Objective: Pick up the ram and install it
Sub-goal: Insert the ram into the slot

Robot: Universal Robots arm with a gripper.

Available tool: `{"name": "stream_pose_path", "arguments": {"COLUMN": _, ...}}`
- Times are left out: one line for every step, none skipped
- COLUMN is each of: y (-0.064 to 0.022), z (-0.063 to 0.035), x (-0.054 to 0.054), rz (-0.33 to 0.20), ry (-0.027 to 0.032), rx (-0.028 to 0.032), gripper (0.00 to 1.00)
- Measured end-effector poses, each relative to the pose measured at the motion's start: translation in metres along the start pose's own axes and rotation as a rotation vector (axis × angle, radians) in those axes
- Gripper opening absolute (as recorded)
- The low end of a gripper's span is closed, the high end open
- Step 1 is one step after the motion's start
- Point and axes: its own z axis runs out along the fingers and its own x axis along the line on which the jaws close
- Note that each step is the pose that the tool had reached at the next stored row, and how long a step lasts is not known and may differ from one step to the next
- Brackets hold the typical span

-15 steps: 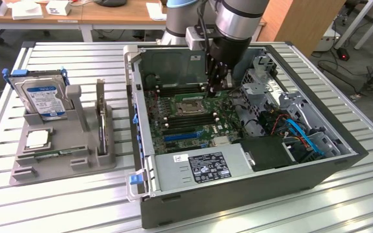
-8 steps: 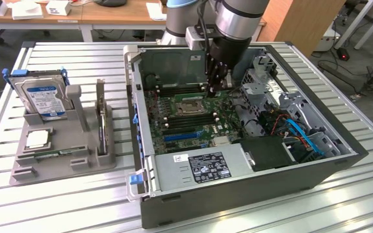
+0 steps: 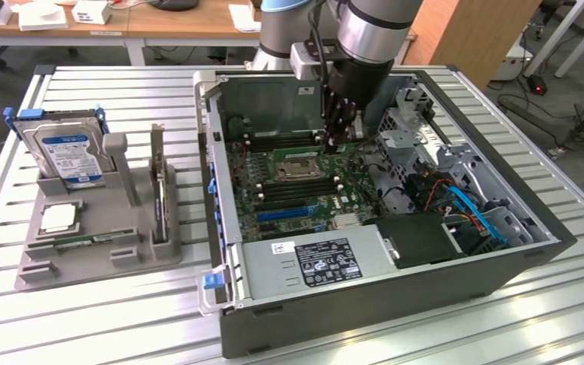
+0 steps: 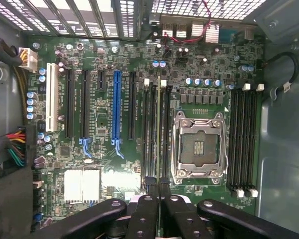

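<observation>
Over a slatted table (image 3: 89, 319), arm (image 3: 373, 30) points straight down (into the case (image 3: 373, 304)), pincer (image 4: 160, 193) pinching ram (image 4: 159, 124).

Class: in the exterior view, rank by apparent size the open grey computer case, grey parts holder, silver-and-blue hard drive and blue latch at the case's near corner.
Largest to smallest:
open grey computer case
grey parts holder
silver-and-blue hard drive
blue latch

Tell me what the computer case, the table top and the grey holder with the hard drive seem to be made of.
The computer case looks like sheet metal, dark grey and matte outside, with thin folded edges. The table top seems ribbed aluminium, pale with a dull sheen. The grey holder looks like matte plastic, chunky, moulded or perhaps printed.
</observation>
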Motion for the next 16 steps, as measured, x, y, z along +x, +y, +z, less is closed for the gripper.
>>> {"name": "stream_pose_path", "arguments": {"y": 0.0000, "z": -0.0001, "x": 0.0012, "rz": 0.000, "ry": 0.0000, "rx": 0.0000, "gripper": 0.11}}
{"name": "stream_pose_path", "arguments": {"y": 0.0000, "z": -0.0001, "x": 0.0022, "rz": 0.000, "ry": -0.0001, "rx": 0.0000, "gripper": 0.11}}
{"name": "stream_pose_path", "arguments": {"y": 0.0000, "z": -0.0002, "x": 0.0031, "rz": 0.000, "ry": -0.0002, "rx": 0.0001, "gripper": 0.11}}
{"name": "stream_pose_path", "arguments": {"y": 0.0001, "z": -0.0002, "x": 0.0037, "rz": 0.000, "ry": -0.0001, "rx": 0.0000, "gripper": 0.11}}
{"name": "stream_pose_path", "arguments": {"y": 0.0001, "z": -0.0002, "x": 0.0037, "rz": 0.000, "ry": -0.0001, "rx": 0.0001, "gripper": 0.11}}
{"name": "stream_pose_path", "arguments": {"y": 0.0001, "z": -0.0002, "x": 0.0037, "rz": 0.000, "ry": -0.0001, "rx": 0.0001, "gripper": 0.11}}
{"name": "stream_pose_path", "arguments": {"y": 0.0000, "z": -0.0002, "x": 0.0037, "rz": 0.000, "ry": -0.0001, "rx": 0.0001, "gripper": 0.11}}
{"name": "stream_pose_path", "arguments": {"y": 0.0000, "z": -0.0001, "x": 0.0037, "rz": 0.000, "ry": 0.0001, "rx": 0.0000, "gripper": 0.11}}
{"name": "stream_pose_path", "arguments": {"y": 0.0000, "z": 0.0005, "x": 0.0038, "rz": 0.000, "ry": -0.0002, "rx": 0.0001, "gripper": 0.11}}
{"name": "stream_pose_path", "arguments": {"y": 0.0000, "z": 0.0014, "x": 0.0039, "rz": 0.000, "ry": -0.0001, "rx": 0.0001, "gripper": 0.11}}
{"name": "stream_pose_path", "arguments": {"y": 0.0000, "z": 0.0024, "x": 0.0039, "rz": 0.000, "ry": -0.0001, "rx": 0.0000, "gripper": 0.11}}
{"name": "stream_pose_path", "arguments": {"y": -0.0001, "z": 0.0035, "x": 0.0040, "rz": 0.000, "ry": -0.0001, "rx": 0.0001, "gripper": 0.11}}
{"name": "stream_pose_path", "arguments": {"y": -0.0001, "z": 0.0046, "x": 0.0041, "rz": 0.000, "ry": -0.0001, "rx": 0.0000, "gripper": 0.11}}
{"name": "stream_pose_path", "arguments": {"y": -0.0001, "z": 0.0058, "x": 0.0042, "rz": 0.000, "ry": -0.0001, "rx": 0.0001, "gripper": 0.11}}
{"name": "stream_pose_path", "arguments": {"y": -0.0001, "z": 0.0071, "x": 0.0043, "rz": 0.000, "ry": 0.0000, "rx": 0.0000, "gripper": 0.11}}
{"name": "stream_pose_path", "arguments": {"y": -0.0002, "z": 0.0083, "x": 0.0044, "rz": 0.000, "ry": -0.0001, "rx": 0.0000, "gripper": 0.11}}
